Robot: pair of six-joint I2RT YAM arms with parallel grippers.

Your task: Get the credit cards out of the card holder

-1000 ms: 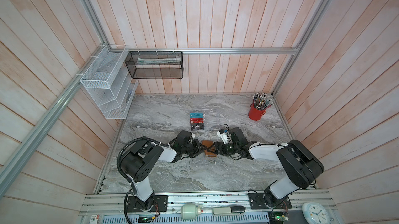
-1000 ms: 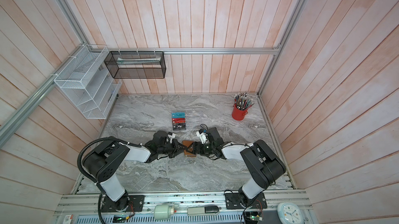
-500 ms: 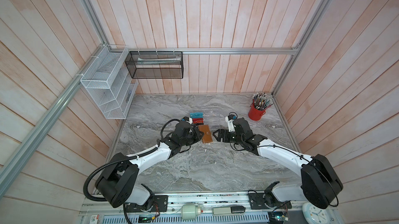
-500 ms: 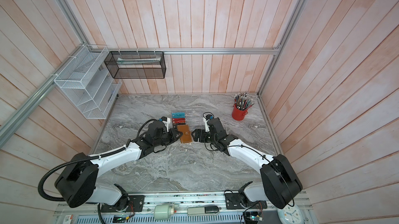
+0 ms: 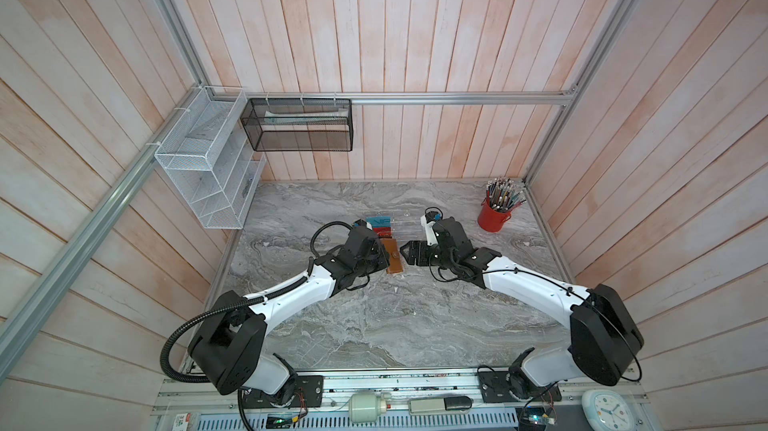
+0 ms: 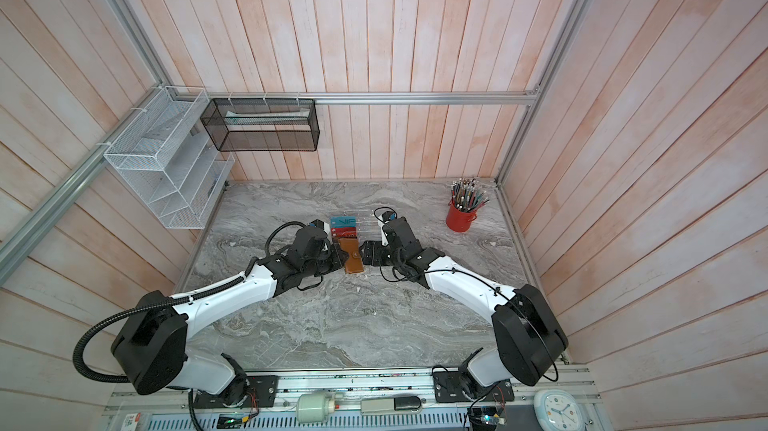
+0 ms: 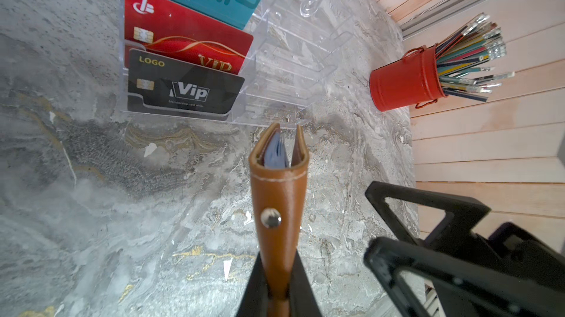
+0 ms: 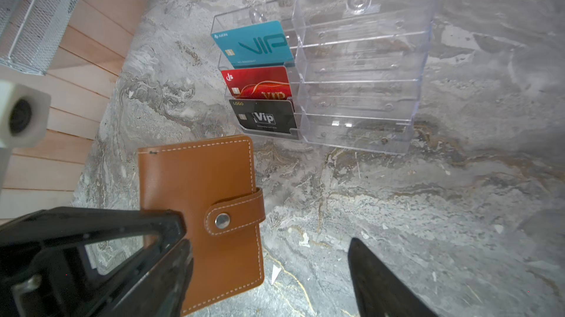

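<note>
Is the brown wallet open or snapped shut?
Shut. The wallet has its strap snapped across the cover, and the left wrist view shows both covers nearly together.

Both arms stretching forward and bending inward, forearms converging, wrists facing each other near middle. Left gripper (image 5: 384,261) pinching card holder (image 5: 397,266) by one long edge, jaws nearly together, one finger (image 7: 253,291) pressing on each cover. Right gripper (image 5: 409,253) pointing toward left one, hovering just beside card holder's strap side, jaws standing wide apart, gripping nothing. One right finger (image 8: 376,278) hanging well off leather; other overlapping cover in wrist view, contact unclear.
</note>
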